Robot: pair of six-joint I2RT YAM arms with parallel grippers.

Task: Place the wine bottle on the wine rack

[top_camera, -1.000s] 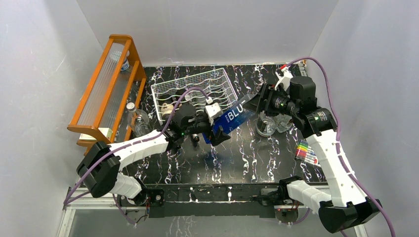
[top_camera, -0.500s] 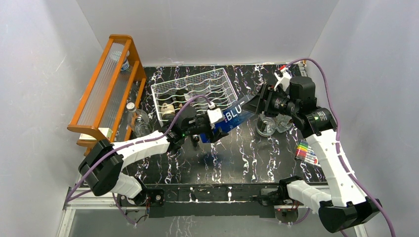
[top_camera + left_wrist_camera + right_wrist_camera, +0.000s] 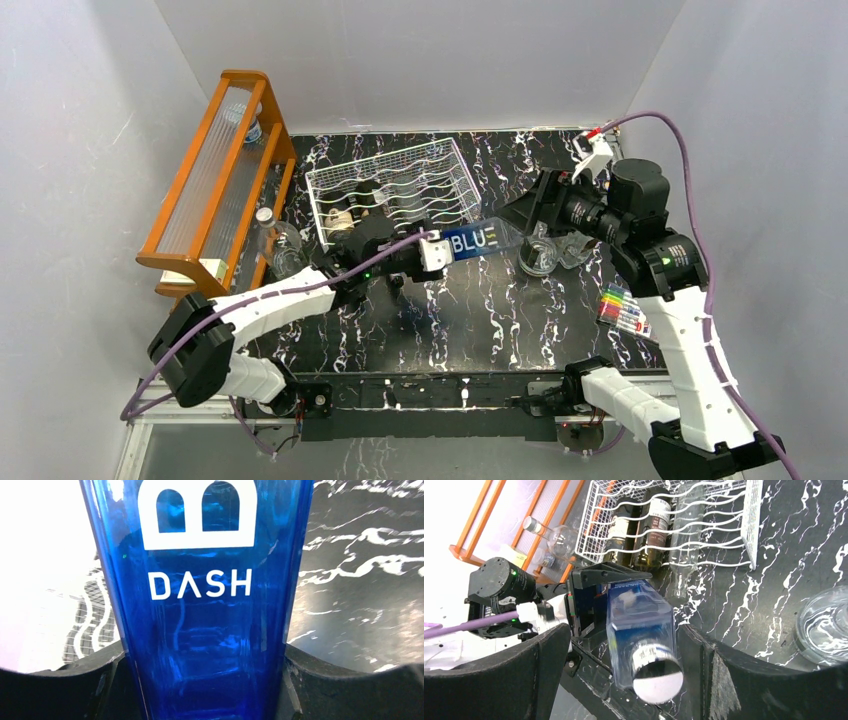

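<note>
While aloft — glassware (image 3: pixel 540 258) near bottle (image 3: pixel 475 241)

The wine bottle (image 3: pixel 210 645) is glossy, translucent blue, flanked by matt black fingers (image 3: pixel 62 690). The wine rack (image 3: pixel 430 175) is white-coated wire. The desk (image 3: pixel 500 310) is smooth, black and marble-veined.

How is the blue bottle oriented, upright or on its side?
On its side: the blue bottle extends horizontally from the left hand, which clamps its base.
</note>
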